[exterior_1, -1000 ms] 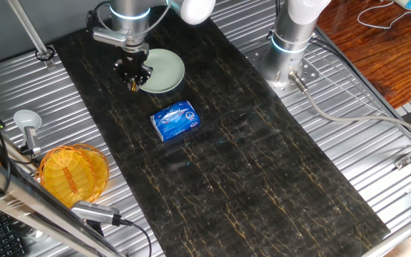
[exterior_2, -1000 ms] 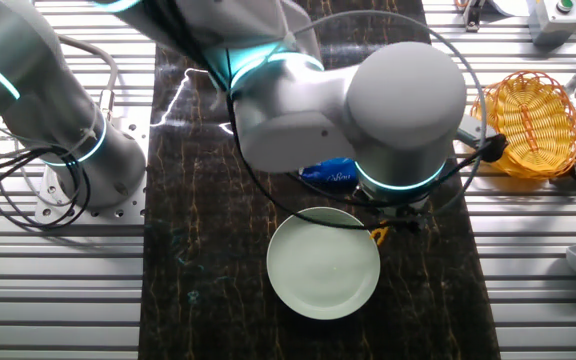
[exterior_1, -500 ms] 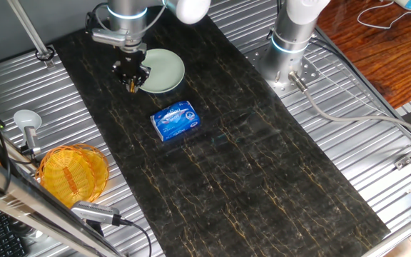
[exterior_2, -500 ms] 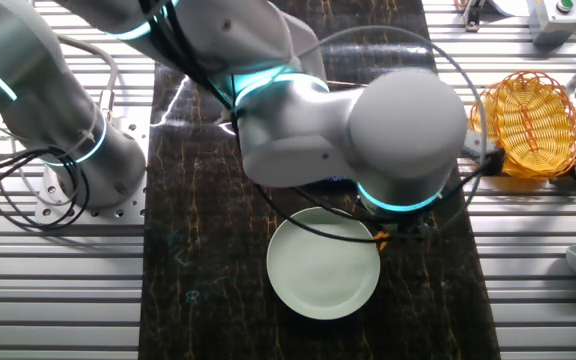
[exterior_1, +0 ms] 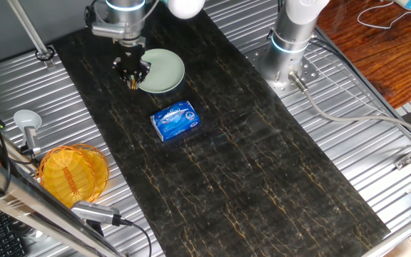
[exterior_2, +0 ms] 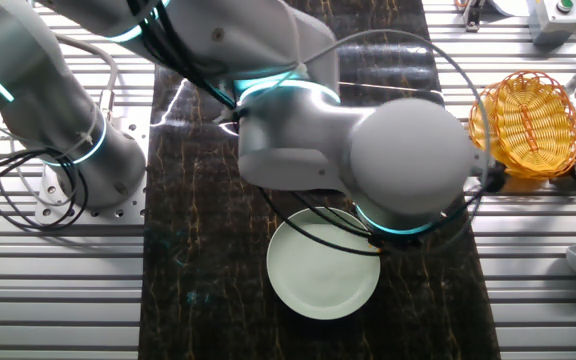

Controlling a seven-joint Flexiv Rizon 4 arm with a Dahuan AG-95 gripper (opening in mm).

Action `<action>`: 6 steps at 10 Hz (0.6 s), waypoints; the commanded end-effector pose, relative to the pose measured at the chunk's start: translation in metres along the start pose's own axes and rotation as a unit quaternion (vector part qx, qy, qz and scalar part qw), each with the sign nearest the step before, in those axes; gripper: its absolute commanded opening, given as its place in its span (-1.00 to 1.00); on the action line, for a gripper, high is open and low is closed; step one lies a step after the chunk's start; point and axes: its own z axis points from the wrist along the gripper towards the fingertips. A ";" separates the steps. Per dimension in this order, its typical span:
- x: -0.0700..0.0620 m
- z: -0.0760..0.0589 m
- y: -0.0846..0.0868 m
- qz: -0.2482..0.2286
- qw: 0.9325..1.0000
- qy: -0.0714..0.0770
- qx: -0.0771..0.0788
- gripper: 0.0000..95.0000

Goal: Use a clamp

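Nearest, an orange basket sits untouched, then a blue packet; beyond, by the pale plate, the gripper has drifted slightly back, jaws closed on the small yellow clamp, suggesting it is being carried; the other view hides both behind the arm.

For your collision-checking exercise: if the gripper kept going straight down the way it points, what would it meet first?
Probably the dark mat beside the pale plate; depth is unclear.
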 end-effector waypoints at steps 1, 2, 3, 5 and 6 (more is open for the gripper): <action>0.001 -0.001 0.001 -0.001 1.000 -0.013 -0.006 -1.00; 0.001 -0.001 0.001 -0.004 1.000 -0.020 -0.008 -1.00; 0.001 -0.001 0.001 -0.004 1.000 -0.026 -0.010 -1.00; 0.001 -0.001 0.001 -0.010 0.999 -0.035 -0.012 -1.00; 0.001 -0.001 0.001 -0.010 0.999 -0.042 -0.014 -1.00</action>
